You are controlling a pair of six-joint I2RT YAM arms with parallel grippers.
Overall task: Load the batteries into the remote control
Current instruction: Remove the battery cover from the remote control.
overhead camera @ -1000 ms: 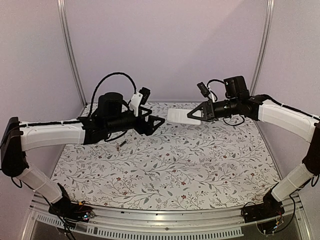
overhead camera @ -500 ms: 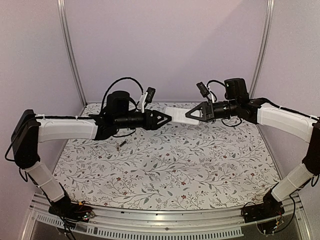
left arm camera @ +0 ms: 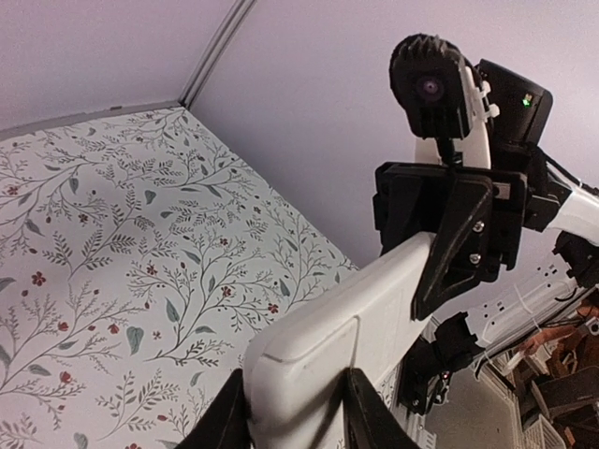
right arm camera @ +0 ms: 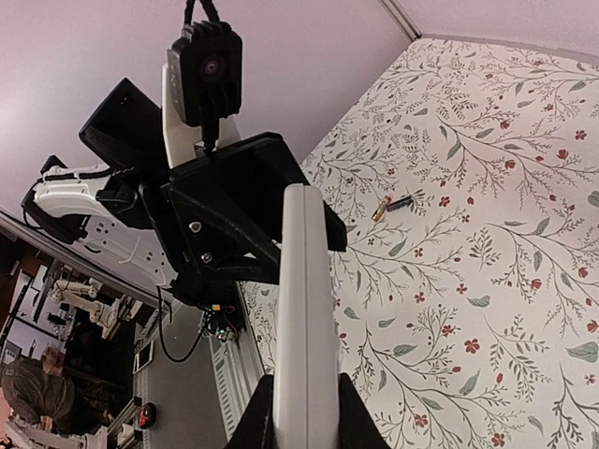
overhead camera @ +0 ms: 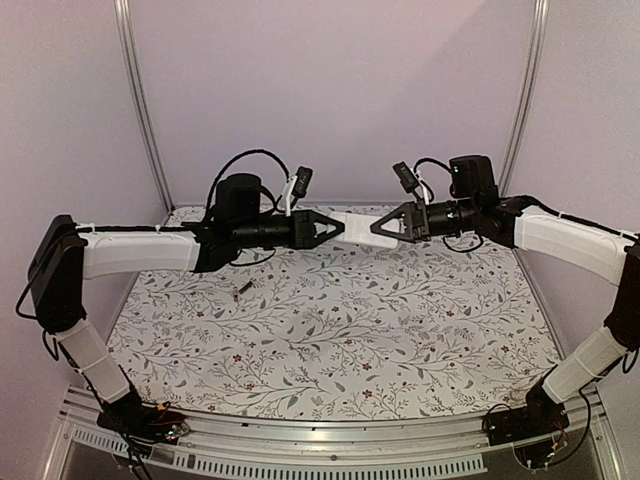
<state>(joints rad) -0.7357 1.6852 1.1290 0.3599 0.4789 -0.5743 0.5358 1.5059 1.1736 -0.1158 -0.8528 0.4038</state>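
Table [overhead camera: 350,340], floral cloth. Left arm [overhead camera: 130,255] and right arm [overhead camera: 565,235] reach inward, tips meeting over far middle. Remote [overhead camera: 357,224] in air between them, roughly level, white side showing. Right gripper [overhead camera: 377,226] clamps its right end. Left gripper [overhead camera: 338,228] fingers part open, closing on both sides of left end. Battery [overhead camera: 241,291] lies on table at left, under left arm, well apart from remote.
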